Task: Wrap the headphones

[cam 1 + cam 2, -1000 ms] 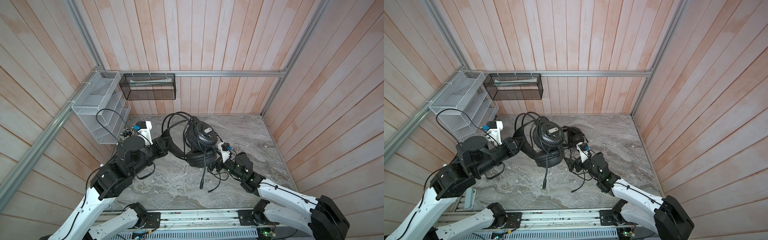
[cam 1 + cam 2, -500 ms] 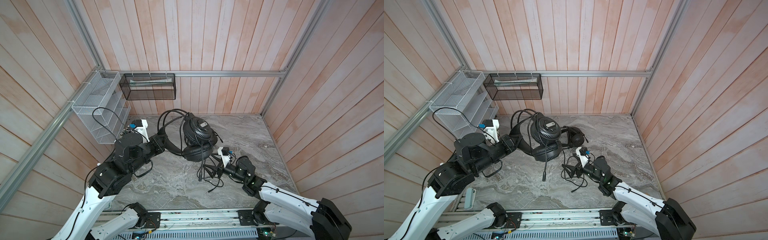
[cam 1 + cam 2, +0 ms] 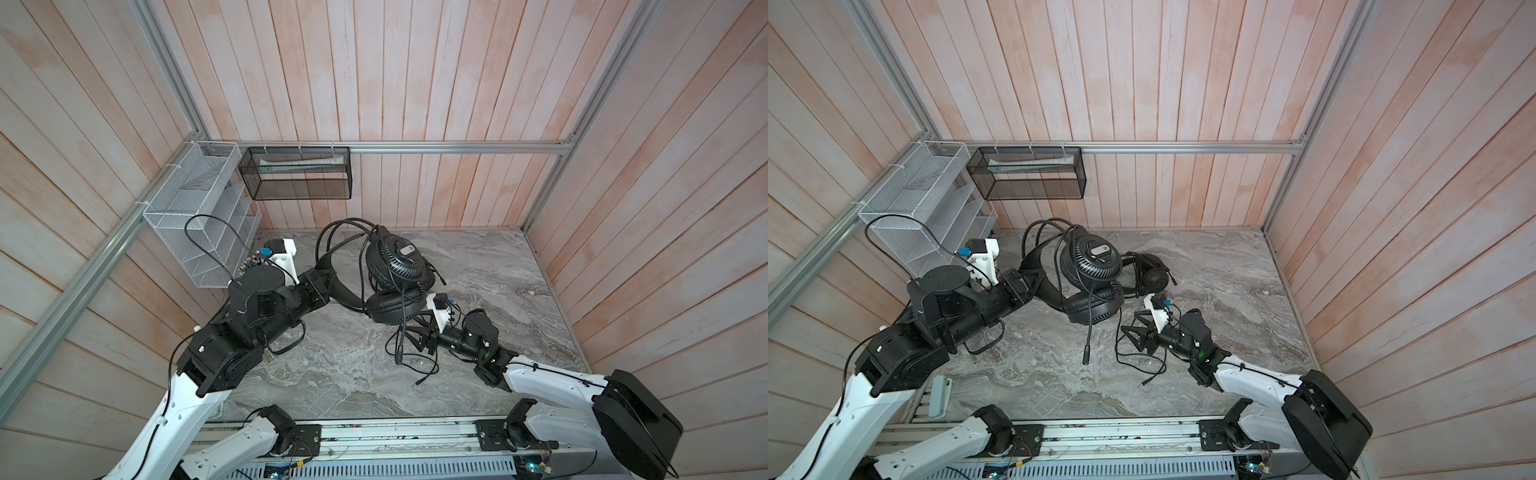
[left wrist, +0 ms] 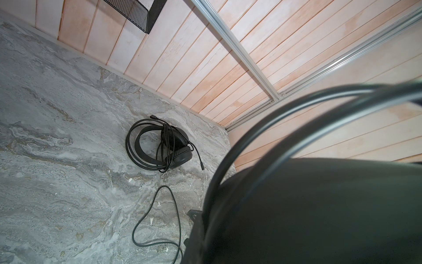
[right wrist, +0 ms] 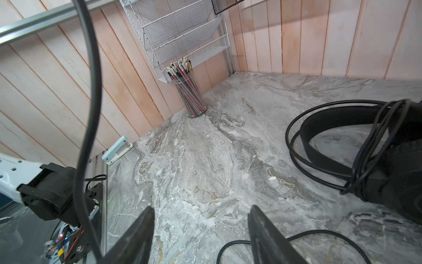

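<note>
The right fingers (image 5: 137,237) are held apart low over the tabletop (image 5: 194,160), with a loose cable (image 5: 319,231) looped just beside them. The left fingers (image 3: 321,277) are clamped on the headband of one pair of headphones (image 3: 397,266), raised off the tabletop. Beyond both, a second pair (image 4: 169,146) is seen lying flat, its cable wound around it.

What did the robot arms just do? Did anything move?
The right gripper backed away from the held headset, toward the front of the table. Its jaws are apart and hold nothing. The left gripper stayed shut on that headset's headband, about where it was. The second headset stayed lying on the table.
</note>
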